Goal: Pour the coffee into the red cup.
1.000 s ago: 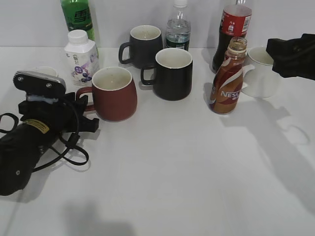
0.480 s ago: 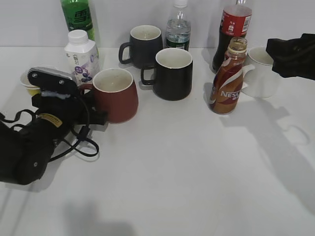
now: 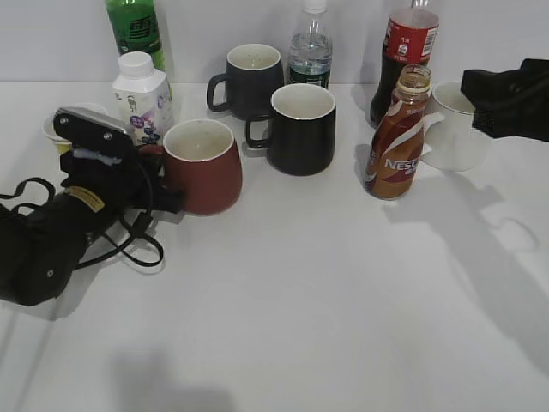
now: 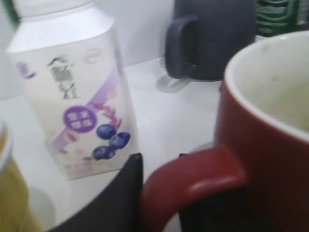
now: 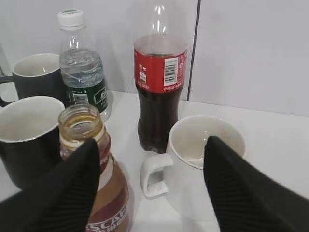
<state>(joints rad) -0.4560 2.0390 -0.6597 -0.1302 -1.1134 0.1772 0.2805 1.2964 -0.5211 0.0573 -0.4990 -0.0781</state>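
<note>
The red cup (image 3: 206, 172) stands left of the middle, empty, with its handle pointing left; the left wrist view shows it close up (image 4: 270, 159). My left gripper (image 3: 159, 182) is held low over the table, and its two black fingers (image 4: 159, 193) are closed around the cup's handle. The coffee (image 3: 395, 142) is a brown Nescafe bottle standing upright at the right with its cap off. It also shows in the right wrist view (image 5: 104, 193). My right gripper (image 3: 480, 99) hovers open and empty above and right of the bottle, its fingers (image 5: 152, 145) spread wide.
A white mug (image 3: 455, 129) and a cola bottle (image 3: 407, 51) stand right behind the coffee. A black mug (image 3: 302, 129), a grey mug (image 3: 253, 81) and a water bottle (image 3: 310, 51) stand behind the middle. A yoghurt carton (image 3: 141, 99), a green bottle (image 3: 135, 30) and a yellow cup (image 3: 56, 142) crowd the left arm.
My left arm has slid up and to the right, bringing its fingers onto the red cup's handle. The right gripper has barely moved.
</note>
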